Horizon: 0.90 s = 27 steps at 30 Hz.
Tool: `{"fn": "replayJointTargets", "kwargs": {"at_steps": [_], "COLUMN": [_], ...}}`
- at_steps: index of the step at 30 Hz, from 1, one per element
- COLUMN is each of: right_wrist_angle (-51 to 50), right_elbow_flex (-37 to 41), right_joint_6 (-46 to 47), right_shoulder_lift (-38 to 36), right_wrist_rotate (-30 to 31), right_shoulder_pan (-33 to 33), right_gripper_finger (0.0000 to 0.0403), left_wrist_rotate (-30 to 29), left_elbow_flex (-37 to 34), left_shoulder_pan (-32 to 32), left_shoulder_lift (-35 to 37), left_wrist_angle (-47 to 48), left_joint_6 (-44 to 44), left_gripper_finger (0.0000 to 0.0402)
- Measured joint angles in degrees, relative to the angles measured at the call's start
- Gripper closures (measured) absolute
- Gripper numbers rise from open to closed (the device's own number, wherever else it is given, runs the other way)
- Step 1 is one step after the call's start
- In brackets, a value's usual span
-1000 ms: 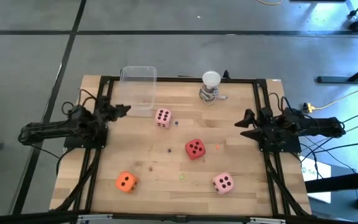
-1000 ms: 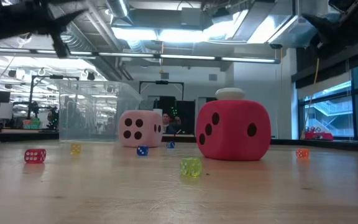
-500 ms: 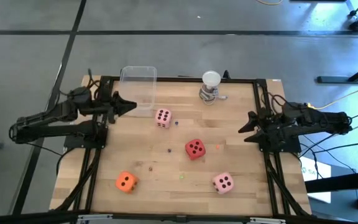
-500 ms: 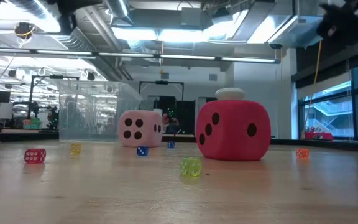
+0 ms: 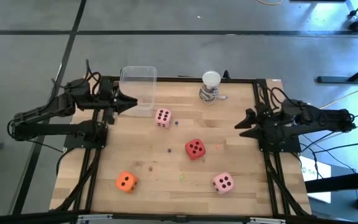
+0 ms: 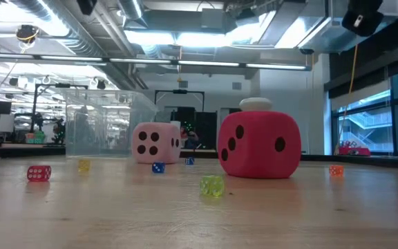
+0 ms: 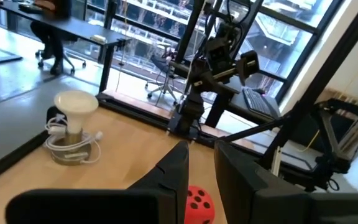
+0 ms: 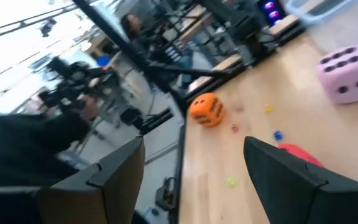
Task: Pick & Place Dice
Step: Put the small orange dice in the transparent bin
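Dice lie loose on the table (image 5: 241,93), none in the clear box (image 5: 138,87), so the whole job looks undone. From above, the pink die (image 5: 163,117) sits near the left claw (image 5: 127,103), whose fingers stand narrowly apart; the red die (image 5: 195,149), orange die (image 5: 126,182) and second pink die (image 5: 223,182) lie well apart from both claws. The right claw (image 5: 246,124) hangs open at its table edge. At table height, the big pink and red dice show, with several small ones. The left wrist camera catches the red die past its fingers; the right wrist camera sees three big dice and several small ones.
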State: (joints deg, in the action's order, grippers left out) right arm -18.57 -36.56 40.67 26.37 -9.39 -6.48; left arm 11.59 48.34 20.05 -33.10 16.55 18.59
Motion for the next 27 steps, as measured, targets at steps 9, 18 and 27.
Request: {"fn": "replayJointTargets", "kwargs": {"at_steps": [9, 18, 27], "right_wrist_angle": [0.1, 0.1, 0.4], "right_elbow_flex": [0.0, 0.0, -6.6], "right_joint_6": [-5.3, -16.1, -26.4], "right_shoulder_lift": [4.3, 8.4, 11.4], "right_wrist_rotate": [6.5, 12.8, 10.7], "right_shoulder_pan": [0.0, 0.0, 0.0], "right_gripper_finger": [0.0131, 0.0131, 0.0131], "left_wrist_rotate": [-0.6, -5.5, -6.5], "left_elbow_flex": [0.0, 0.0, 0.0], "left_shoulder_pan": [0.0, 0.0, 0.0], "left_shoulder_lift": [-0.2, -0.3, -0.3], "left_wrist_angle": [0.0, 0.0, 0.0], "left_joint_6": [3.2, 2.7, 1.1], "left_gripper_finger": [0.0329, 0.0329, 0.0329]}}
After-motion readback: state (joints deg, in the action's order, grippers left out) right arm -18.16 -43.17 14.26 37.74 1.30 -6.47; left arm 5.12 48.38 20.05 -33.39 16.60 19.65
